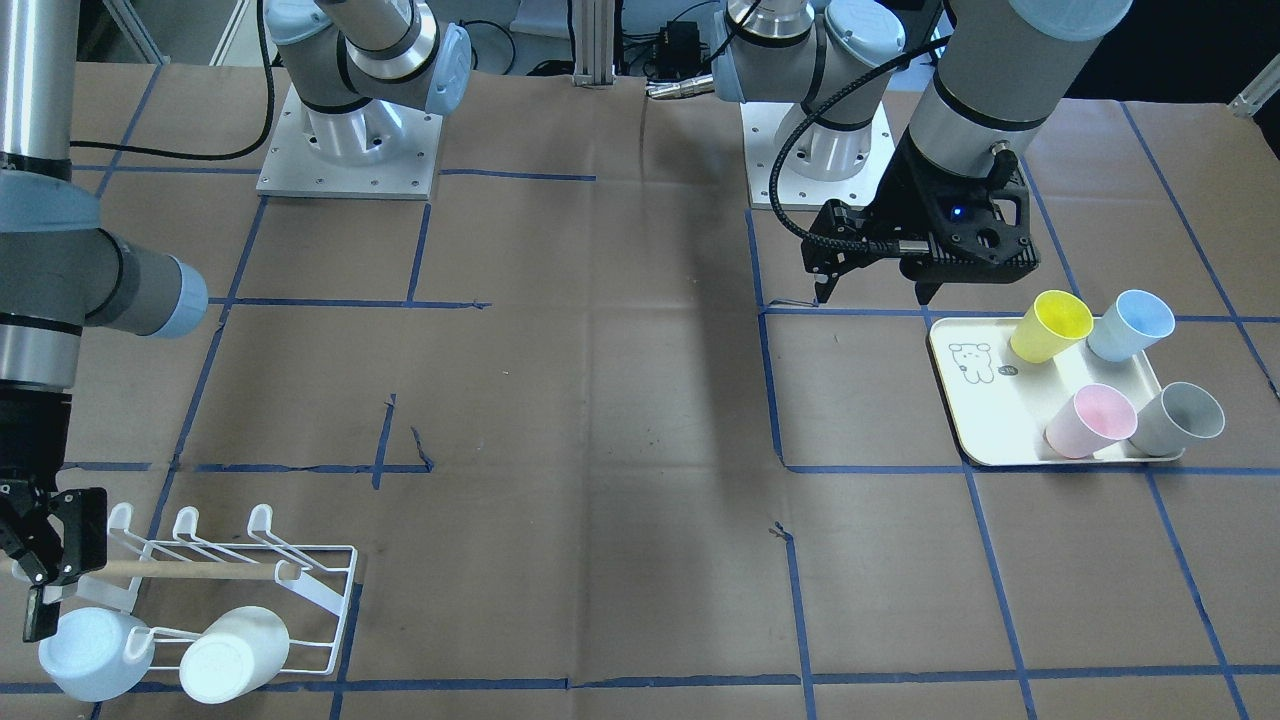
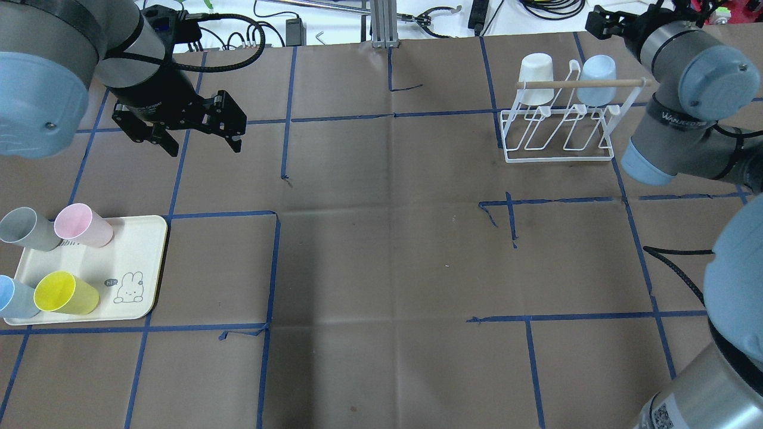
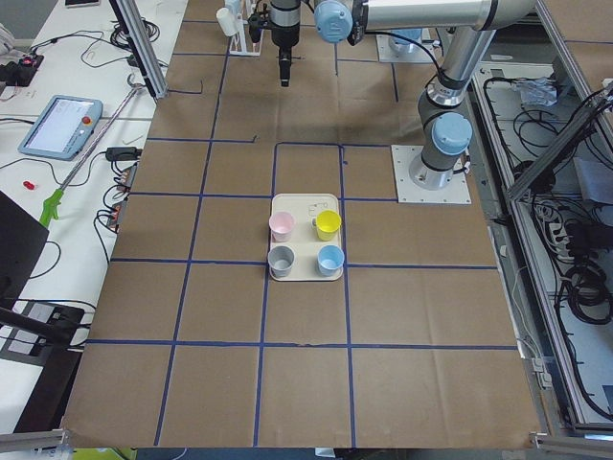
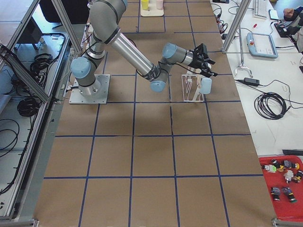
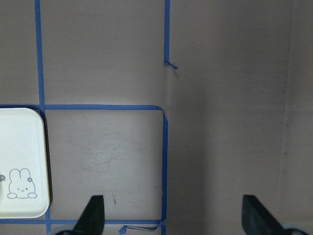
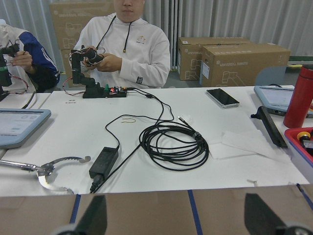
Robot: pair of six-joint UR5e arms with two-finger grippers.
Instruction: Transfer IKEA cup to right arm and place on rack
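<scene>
My left gripper (image 2: 202,140), jaws apart and empty, should drop toward 8 o'clock and squarely straddle one wall of the pink cup (image 2: 83,225) on the tray (image 2: 137,250), while my right gripper (image 6: 176,218) hangs apart by the rack (image 2: 560,137).

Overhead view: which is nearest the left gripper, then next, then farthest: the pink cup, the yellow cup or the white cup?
From the left gripper:
1. Pink cup, on the tray, far side.
2. Yellow cup, tray's near side.
3. White cup, on the rack, far right.
</scene>
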